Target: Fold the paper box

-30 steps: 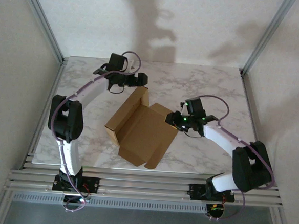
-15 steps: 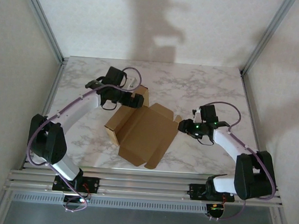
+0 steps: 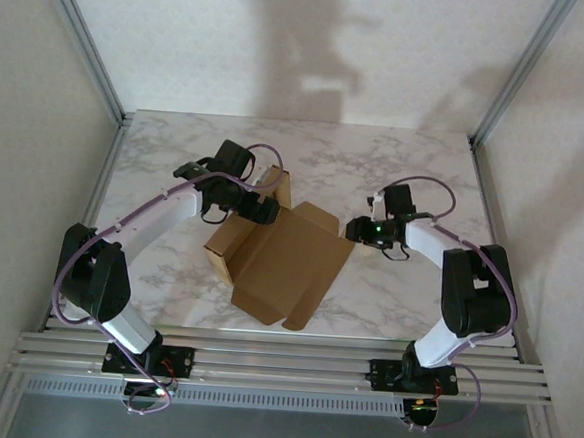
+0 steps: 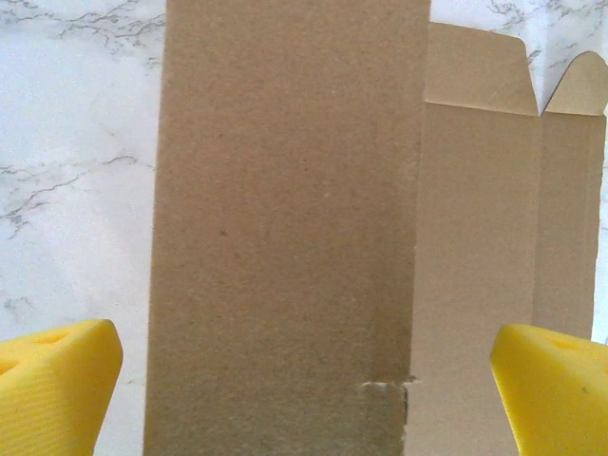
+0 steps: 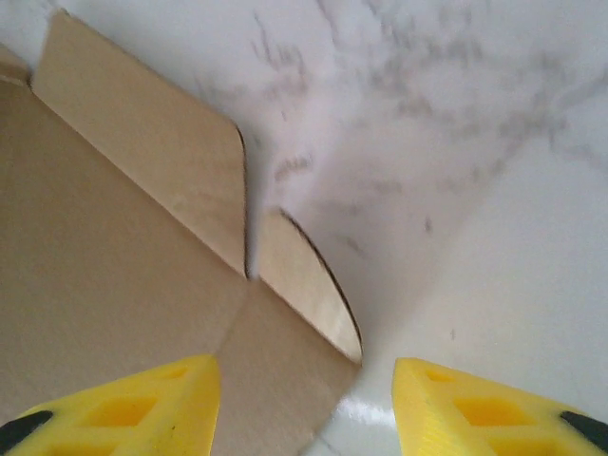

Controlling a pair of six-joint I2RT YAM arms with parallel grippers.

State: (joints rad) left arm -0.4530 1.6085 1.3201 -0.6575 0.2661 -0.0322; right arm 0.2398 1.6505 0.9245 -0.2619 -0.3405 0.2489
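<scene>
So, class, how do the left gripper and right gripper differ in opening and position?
The left gripper gapes wider than the right gripper. The left straddles a panel at the far left end of the paper box; the right faces a flap corner on its right edge. Both have yellow fingers and grip nothing.

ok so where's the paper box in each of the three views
Top external: the paper box lies open in the middle of the marble table.
Left wrist: the paper box runs top to bottom through the centre and right.
Right wrist: a corner of the paper box takes the left half.
Shared landmark: the marble table, seen beside the cardboard in every view.
</scene>
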